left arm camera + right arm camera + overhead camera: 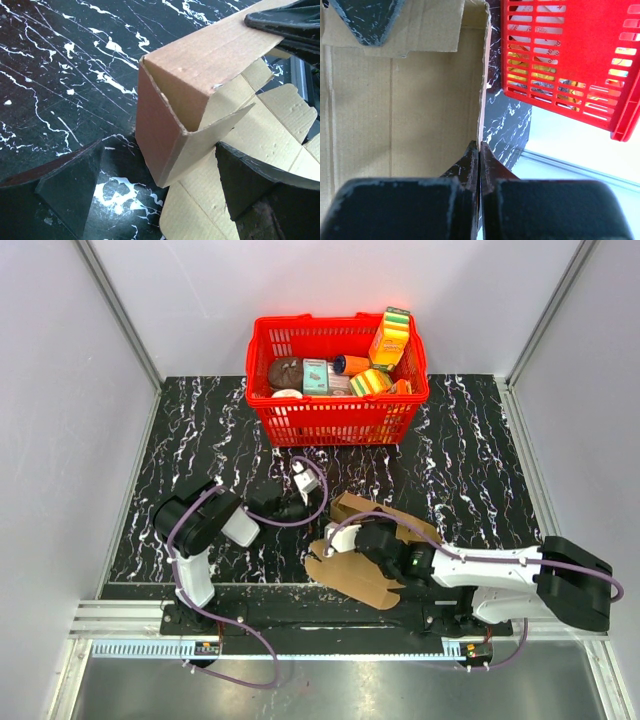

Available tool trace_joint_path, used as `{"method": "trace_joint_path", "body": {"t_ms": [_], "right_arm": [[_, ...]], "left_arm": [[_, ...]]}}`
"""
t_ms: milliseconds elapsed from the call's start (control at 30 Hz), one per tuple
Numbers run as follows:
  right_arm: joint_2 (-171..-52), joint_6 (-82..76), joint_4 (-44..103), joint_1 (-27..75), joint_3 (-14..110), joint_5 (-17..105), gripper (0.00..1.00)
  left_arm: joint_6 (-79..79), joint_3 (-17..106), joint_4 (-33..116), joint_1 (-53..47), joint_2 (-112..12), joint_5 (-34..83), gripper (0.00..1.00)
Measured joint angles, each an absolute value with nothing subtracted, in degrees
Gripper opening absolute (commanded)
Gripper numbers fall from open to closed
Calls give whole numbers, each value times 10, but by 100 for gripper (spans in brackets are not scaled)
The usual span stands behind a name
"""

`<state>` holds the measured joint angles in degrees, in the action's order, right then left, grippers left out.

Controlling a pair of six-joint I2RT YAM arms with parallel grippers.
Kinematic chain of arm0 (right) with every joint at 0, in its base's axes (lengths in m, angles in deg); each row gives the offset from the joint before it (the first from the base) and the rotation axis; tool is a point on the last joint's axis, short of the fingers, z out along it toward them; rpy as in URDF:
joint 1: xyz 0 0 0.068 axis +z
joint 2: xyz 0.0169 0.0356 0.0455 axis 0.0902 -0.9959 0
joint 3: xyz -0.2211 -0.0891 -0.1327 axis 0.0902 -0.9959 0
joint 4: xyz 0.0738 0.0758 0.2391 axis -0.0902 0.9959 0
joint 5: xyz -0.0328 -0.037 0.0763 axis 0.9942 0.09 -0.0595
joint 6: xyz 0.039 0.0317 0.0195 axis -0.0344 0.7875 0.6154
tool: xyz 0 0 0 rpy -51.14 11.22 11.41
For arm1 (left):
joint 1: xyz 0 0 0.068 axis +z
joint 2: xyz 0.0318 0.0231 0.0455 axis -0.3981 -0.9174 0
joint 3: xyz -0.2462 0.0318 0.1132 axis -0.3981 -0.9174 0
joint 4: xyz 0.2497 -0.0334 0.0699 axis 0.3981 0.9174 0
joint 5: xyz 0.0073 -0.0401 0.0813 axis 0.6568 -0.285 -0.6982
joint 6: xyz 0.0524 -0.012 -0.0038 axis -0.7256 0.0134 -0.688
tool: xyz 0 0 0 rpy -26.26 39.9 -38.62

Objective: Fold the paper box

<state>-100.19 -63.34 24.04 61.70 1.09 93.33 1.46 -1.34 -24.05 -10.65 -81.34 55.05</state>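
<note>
The paper box point(360, 580) is matt brown corrugated cardboard with rough, fuzzy cut edges. The table top point(470, 470) is smooth, black, marble-patterned, with a slight sheen. The far basket point(335, 420) is glossy red plastic.

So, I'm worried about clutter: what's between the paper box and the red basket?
Only bare marble table separates paper box from red basket, clearest in the right wrist view.

Top looks down; wrists close, sharing paper box point(200, 65).
</note>
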Motion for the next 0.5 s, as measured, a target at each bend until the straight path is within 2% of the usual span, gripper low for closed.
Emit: {"method": "trace_joint_path", "body": {"t_ms": [500], "right_arm": [[-1061,-673,129,686,-24,1041,0]], "left_arm": [[10,-75,-286,-137,-813,473,99]]}}
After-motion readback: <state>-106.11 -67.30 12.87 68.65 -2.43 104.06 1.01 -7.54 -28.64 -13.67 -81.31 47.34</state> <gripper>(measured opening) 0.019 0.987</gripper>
